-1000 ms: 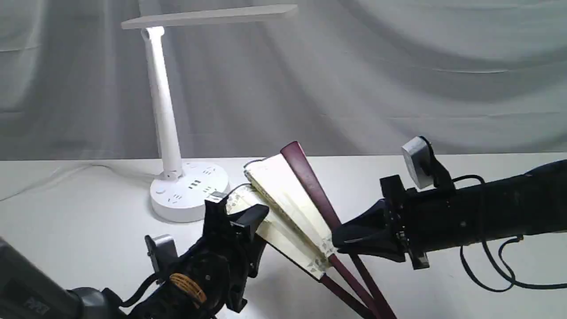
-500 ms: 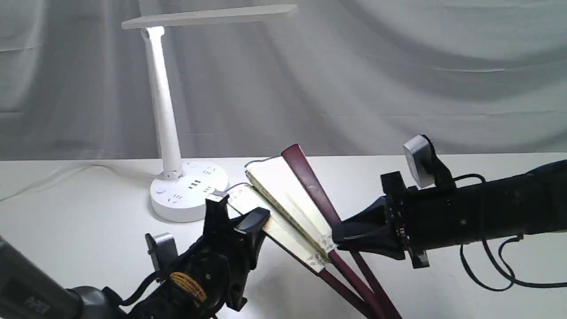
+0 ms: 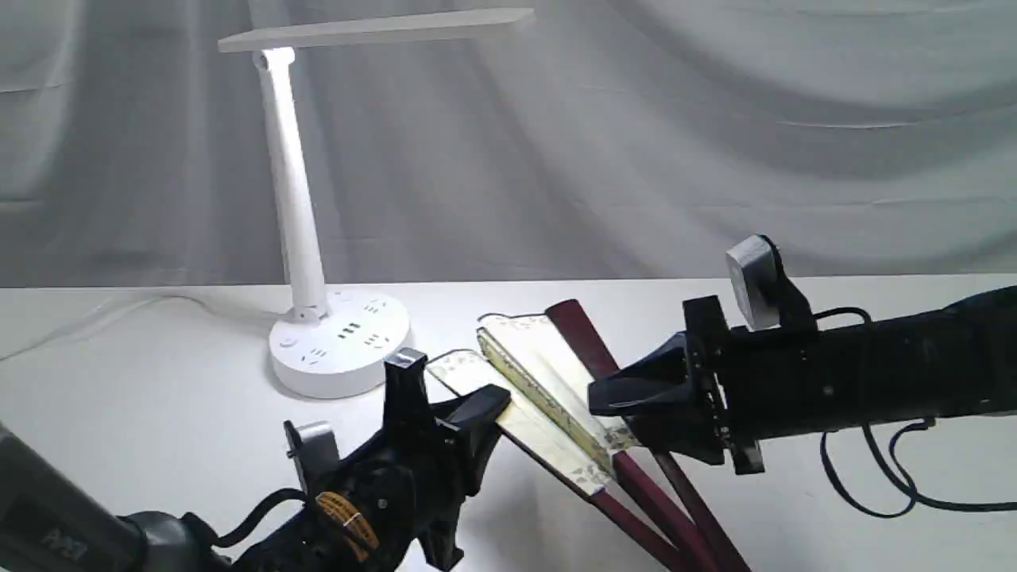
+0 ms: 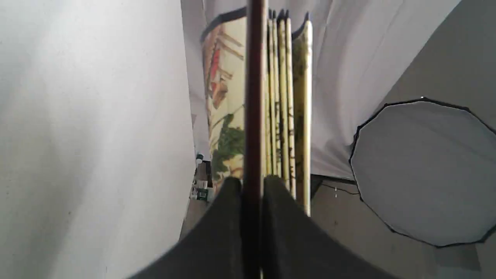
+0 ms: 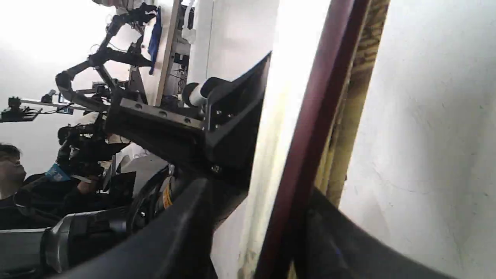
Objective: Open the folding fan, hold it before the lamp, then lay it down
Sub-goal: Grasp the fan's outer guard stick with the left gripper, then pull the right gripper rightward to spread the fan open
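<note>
Folding fan: the folding fan (image 3: 548,369) is only partly spread, with a few cream pleats showing between its dark maroon guards; the ribs converge toward the near edge of the exterior view.
Fan position: held slanted between the two arms, near the lamp's round base and to its right, well below the bar head.
Left gripper: the left gripper (image 4: 252,184) is clamped on one maroon guard, its fingers pressed to both sides, with pleats stacked beside it.
Right gripper: the right gripper (image 3: 612,397) is partly open around the other guard, near where paper meets ribs.
Lamp: the white lamp (image 3: 294,199) stands upright on the surface (image 3: 159,413), untouched.
Backdrop: a grey draped cloth (image 3: 715,119) hangs behind.
</note>
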Robot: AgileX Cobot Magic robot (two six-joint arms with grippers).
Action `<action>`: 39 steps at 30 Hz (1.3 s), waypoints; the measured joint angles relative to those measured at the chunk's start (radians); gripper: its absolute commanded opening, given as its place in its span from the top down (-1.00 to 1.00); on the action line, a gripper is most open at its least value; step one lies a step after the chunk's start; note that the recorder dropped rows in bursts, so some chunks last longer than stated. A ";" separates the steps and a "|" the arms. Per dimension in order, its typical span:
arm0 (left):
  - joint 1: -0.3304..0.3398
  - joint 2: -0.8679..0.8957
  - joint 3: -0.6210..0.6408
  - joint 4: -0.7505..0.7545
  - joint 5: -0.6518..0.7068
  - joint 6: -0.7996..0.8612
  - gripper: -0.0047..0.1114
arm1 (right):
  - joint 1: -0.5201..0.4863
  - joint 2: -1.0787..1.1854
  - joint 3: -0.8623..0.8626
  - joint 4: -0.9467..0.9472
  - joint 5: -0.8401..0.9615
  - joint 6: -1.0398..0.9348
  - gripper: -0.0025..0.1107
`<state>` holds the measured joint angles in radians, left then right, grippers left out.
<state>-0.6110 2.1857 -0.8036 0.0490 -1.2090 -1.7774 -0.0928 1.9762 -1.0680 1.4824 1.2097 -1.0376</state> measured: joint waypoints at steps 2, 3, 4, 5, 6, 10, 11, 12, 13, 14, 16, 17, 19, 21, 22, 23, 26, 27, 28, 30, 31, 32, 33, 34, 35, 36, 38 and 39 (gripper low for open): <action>0.000 0.000 0.000 0.007 0.000 -0.002 0.92 | 0.000 0.000 0.000 0.004 0.000 0.000 0.34; 0.000 0.000 0.000 0.012 0.000 -0.002 0.92 | 0.000 0.000 0.000 0.009 0.000 0.000 0.34; 0.000 0.000 0.000 0.014 0.000 -0.004 0.92 | 0.000 0.000 0.000 0.012 0.000 0.000 0.34; 0.000 0.000 0.000 0.016 0.000 -0.004 0.92 | 0.000 0.000 0.000 0.016 0.000 0.000 0.34; 0.000 0.000 0.000 0.022 -0.002 -0.007 0.92 | 0.000 0.000 0.000 0.024 0.000 0.000 0.34; 0.000 0.000 -0.004 0.037 -0.008 -0.011 0.92 | 0.000 0.000 0.000 0.042 0.000 -0.011 0.34; 0.000 0.000 -0.004 0.039 -0.011 -0.011 0.92 | 0.000 0.000 0.000 0.047 0.000 -0.014 0.34; 0.000 0.000 -0.004 0.043 -0.011 -0.011 0.92 | 0.000 0.000 0.000 0.049 -0.003 -0.014 0.35; 0.000 0.000 -0.004 0.048 -0.013 -0.011 0.92 | 0.000 0.000 0.000 0.052 -0.008 -0.015 0.36; 0.000 0.000 -0.004 0.052 -0.013 -0.011 0.92 | -0.002 0.000 0.000 0.054 -0.017 -0.015 0.37; 0.000 0.000 -0.004 0.059 -0.013 -0.011 0.92 | -0.007 0.000 0.000 0.056 -0.022 -0.015 0.43; 0.000 0.000 -0.004 0.063 -0.015 -0.011 0.92 | -0.012 0.000 0.000 0.058 -0.024 -0.015 0.48; 0.000 0.000 -0.004 0.066 -0.017 -0.011 0.92 | -0.017 0.000 0.000 0.060 -0.028 -0.015 0.61; 0.000 0.000 -0.004 0.072 -0.019 -0.011 0.92 | -0.017 0.000 0.000 0.060 -0.032 -0.015 0.73; 0.000 0.000 -0.004 0.074 -0.022 -0.015 0.92 | -0.017 0.000 0.000 0.060 -0.034 -0.015 0.79; 0.000 0.000 -0.004 0.076 -0.022 -0.020 0.92 | -0.017 0.000 0.000 0.060 -0.034 -0.015 0.84; 0.000 0.000 -0.004 0.084 -0.022 -0.020 0.92 | -0.019 0.000 0.000 0.060 -0.036 -0.013 0.96; 0.000 0.000 -0.004 0.086 -0.022 -0.020 0.92 | -0.019 0.000 0.000 0.060 -0.036 -0.009 0.96; 0.000 0.000 -0.004 0.086 -0.022 -0.020 0.92 | -0.019 0.000 0.000 0.060 -0.036 -0.009 0.96; 0.000 0.000 -0.004 0.088 -0.022 -0.020 0.92 | -0.021 0.000 0.000 0.060 -0.036 -0.007 0.96; 0.000 0.000 -0.004 0.088 -0.022 -0.020 0.92 | -0.021 0.000 0.000 0.060 -0.036 -0.007 0.96; 0.000 0.000 -0.004 0.088 -0.022 -0.020 0.92 | -0.023 0.000 0.000 0.060 -0.036 -0.007 0.96; 0.000 0.000 -0.004 0.088 -0.022 -0.020 0.92 | -0.023 0.000 0.000 0.060 -0.038 -0.007 0.96; 0.000 0.000 -0.004 0.088 -0.022 -0.020 0.92 | -0.023 0.000 0.000 0.060 -0.043 -0.007 0.96; 0.000 0.000 -0.004 0.088 -0.022 -0.020 0.92 | -0.023 0.000 0.000 0.060 -0.048 -0.007 0.96; 0.000 0.000 -0.004 0.088 -0.019 -0.020 0.92 | -0.023 0.000 0.000 0.060 -0.055 -0.007 0.96; 0.002 0.000 -0.004 0.088 -0.018 -0.020 0.92 | -0.023 0.000 0.000 0.060 -0.062 -0.007 0.96; 0.002 0.000 -0.004 0.086 -0.018 -0.023 0.92 | -0.025 0.000 0.000 0.062 -0.064 -0.007 0.96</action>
<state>-0.6090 2.1857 -0.8080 0.1349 -1.2267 -1.8001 -0.1182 1.9762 -1.0680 1.5448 1.1454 -1.0449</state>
